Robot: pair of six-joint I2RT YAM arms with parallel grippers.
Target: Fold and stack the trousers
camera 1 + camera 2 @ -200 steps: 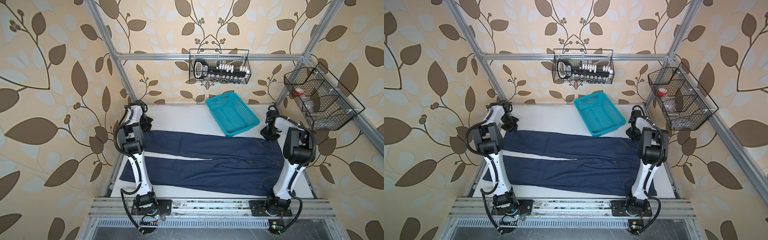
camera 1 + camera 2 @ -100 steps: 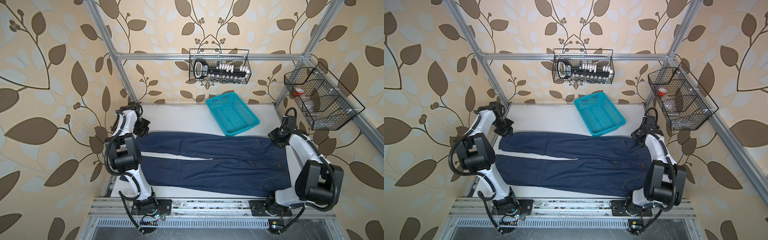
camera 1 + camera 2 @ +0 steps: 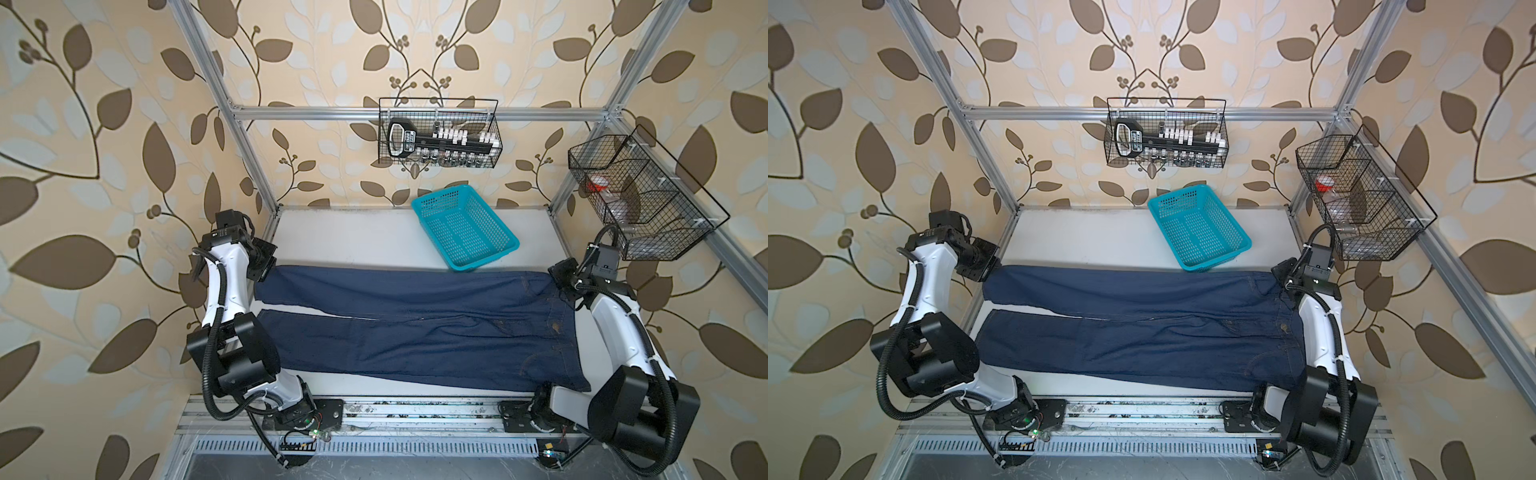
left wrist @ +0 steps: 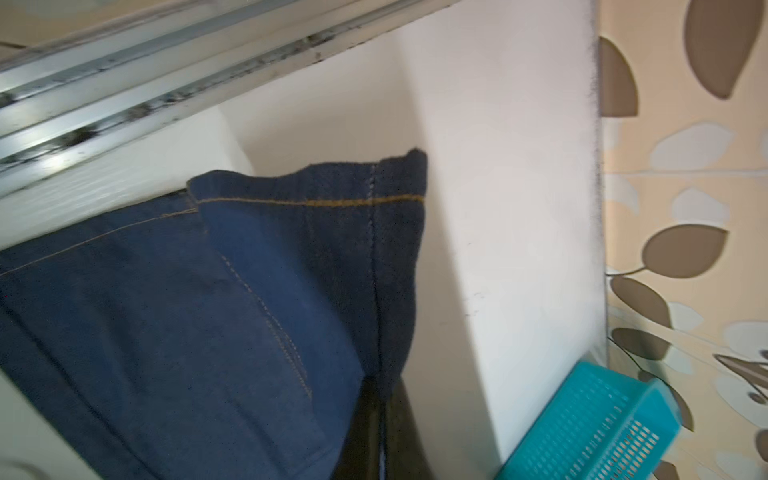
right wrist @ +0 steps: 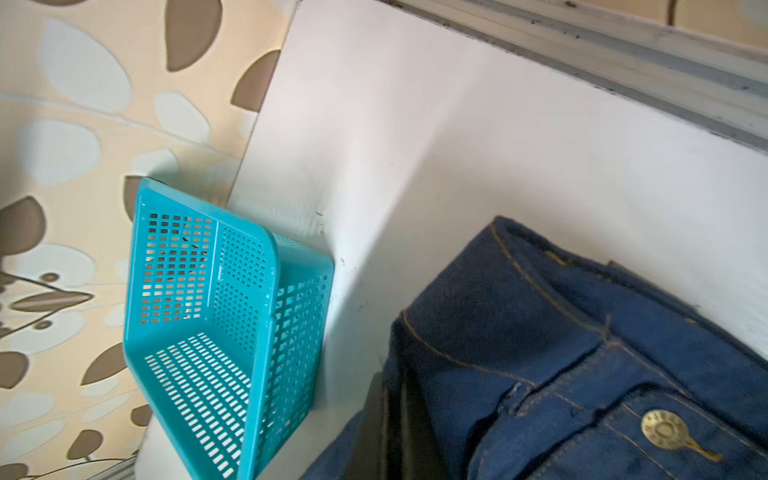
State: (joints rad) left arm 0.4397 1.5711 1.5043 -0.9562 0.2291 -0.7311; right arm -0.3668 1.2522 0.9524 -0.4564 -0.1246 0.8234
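Observation:
The trousers [image 3: 415, 332] [image 3: 1142, 332], dark blue jeans with orange stitching, lie spread across the white table [image 3: 353, 237], legs to the left and waistband to the right. My left gripper [image 3: 266, 270] [image 3: 990, 270] is shut on the outer edge of the far leg, a little in from the hem; in the left wrist view the side seam runs out from the closed left gripper [image 4: 380, 415]. My right gripper [image 3: 559, 282] [image 3: 1281, 276] is shut on the far corner of the waistband. In the right wrist view the waistband [image 5: 540, 332] and its brass button [image 5: 665, 430] lie beside the closed right gripper [image 5: 392, 415].
A turquoise perforated basket [image 3: 465, 226] [image 3: 1200, 228] [image 4: 602, 432] [image 5: 208, 332] stands at the back, its near corner at the trousers' far edge. Black wire baskets hang on the back rail [image 3: 438, 139] and the right rail [image 3: 636, 199]. Aluminium posts frame the table's corners.
Both arms have dropped their elbows outwards. The grippers have drawn apart and a little towards the front, stretching the trousers' far edge out straight between them.

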